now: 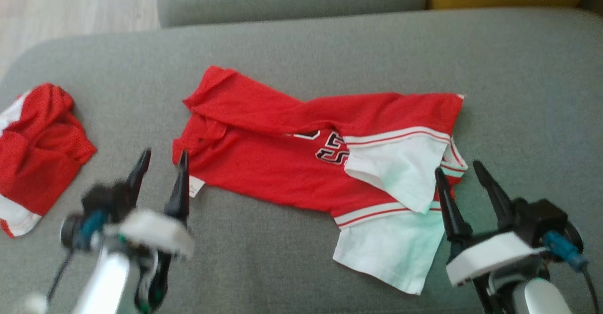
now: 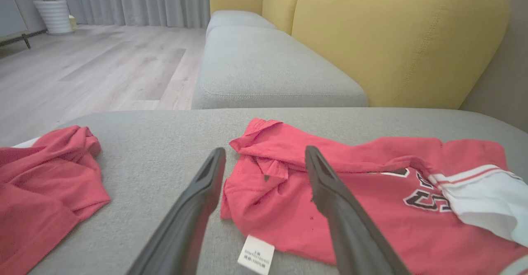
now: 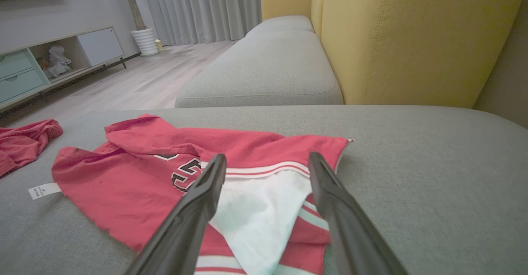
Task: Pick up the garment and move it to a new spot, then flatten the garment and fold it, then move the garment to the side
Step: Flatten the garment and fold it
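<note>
Left gripper (image 2: pixel 264 163) open above red shirt (image 2: pixel 350 192) edge; white tag (image 2: pixel 256 260) below; second red garment (image 2: pixel 41 176) well left on grey cushion (image 2: pixel 165 143).

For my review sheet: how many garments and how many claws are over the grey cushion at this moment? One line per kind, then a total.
Garments: 2, the red and white shirt lying in the middle and the crumpled red garment at the left.
Claws: 2, the left claw and the right claw, both open and holding nothing.
Total: 4
</note>
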Controlling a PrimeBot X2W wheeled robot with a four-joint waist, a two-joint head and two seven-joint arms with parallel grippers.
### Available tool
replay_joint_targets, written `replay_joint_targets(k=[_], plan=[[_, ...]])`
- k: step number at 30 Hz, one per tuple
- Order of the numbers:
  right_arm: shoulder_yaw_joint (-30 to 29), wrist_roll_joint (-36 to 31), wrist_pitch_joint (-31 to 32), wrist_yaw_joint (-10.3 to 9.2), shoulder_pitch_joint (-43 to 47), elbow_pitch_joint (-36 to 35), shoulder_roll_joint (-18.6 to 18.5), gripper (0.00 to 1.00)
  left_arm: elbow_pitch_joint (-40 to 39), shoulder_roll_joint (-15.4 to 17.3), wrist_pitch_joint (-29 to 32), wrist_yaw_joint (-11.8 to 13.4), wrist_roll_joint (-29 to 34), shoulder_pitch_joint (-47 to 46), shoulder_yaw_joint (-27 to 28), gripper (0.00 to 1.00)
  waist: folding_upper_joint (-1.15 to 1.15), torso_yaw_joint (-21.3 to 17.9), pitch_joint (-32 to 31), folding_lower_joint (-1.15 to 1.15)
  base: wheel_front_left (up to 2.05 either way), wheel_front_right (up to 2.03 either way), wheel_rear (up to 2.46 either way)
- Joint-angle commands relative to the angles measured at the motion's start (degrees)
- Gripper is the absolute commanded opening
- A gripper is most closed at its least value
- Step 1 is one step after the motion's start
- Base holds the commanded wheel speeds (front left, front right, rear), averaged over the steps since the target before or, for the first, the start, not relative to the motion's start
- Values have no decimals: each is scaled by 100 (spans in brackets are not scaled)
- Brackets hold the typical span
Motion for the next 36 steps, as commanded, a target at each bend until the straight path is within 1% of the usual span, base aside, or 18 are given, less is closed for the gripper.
replay_joint_targets(k=[1,2,3,5,9,16,17,18,19,23,27,36], plan=[[157,-1,-54,44,-355,-240,-22,100,33,51,74,-98,-81,-587,167,100,0,8,265,0,0,0,0],[157,-1,-54,44,-355,-240,-22,100,33,51,74,-98,-81,-587,167,100,0,8,265,0,0,0,0],[172,-4,-57,44,-394,-234,-22,100,210,25,132,-172,-139,-768,156,100,0,-2,339,0,0,0,0],[196,-12,-72,44,-465,-230,-22,100,641,-15,272,-291,-268,-1102,168,100,0,-28,483,0,0,0,0],[250,-4,-110,44,-578,-183,-22,100,1488,-15,504,-416,-480,-1562,259,100,0,-122,668,0,0,0,0],[284,50,-203,44,-701,-64,-22,100,2404,50,722,-569,-828,-1880,463,99,0,-281,848,0,0,0,0],[284,58,-216,44,-708,-50,-22,100,2487,50,728,-606,-884,-1909,489,77,0,-293,864,0,0,0,0],[284,65,-226,44,-713,-39,-22,100,2564,64,730,-644,-917,-1939,499,45,0,-304,879,0,0,0,0],[283,69,-235,44,-717,-29,-22,100,2620,72,714,-678,-945,-1971,507,1,0,-313,895,0,0,0,0],[268,80,-252,44,-721,16,-22,100,2741,98,589,-757,-960,-2056,481,0,0,-317,928,0,0,0,0],[335,72,-161,44,-631,81,-22,100,2719,110,385,-764,-923,-2083,455,0,0,-292,900,0,0,0,0],[615,-37,549,44,600,21,-22,100,2500,22,147,-732,-923,-1832,369,0,0,-233,772,0,0,0,0]])
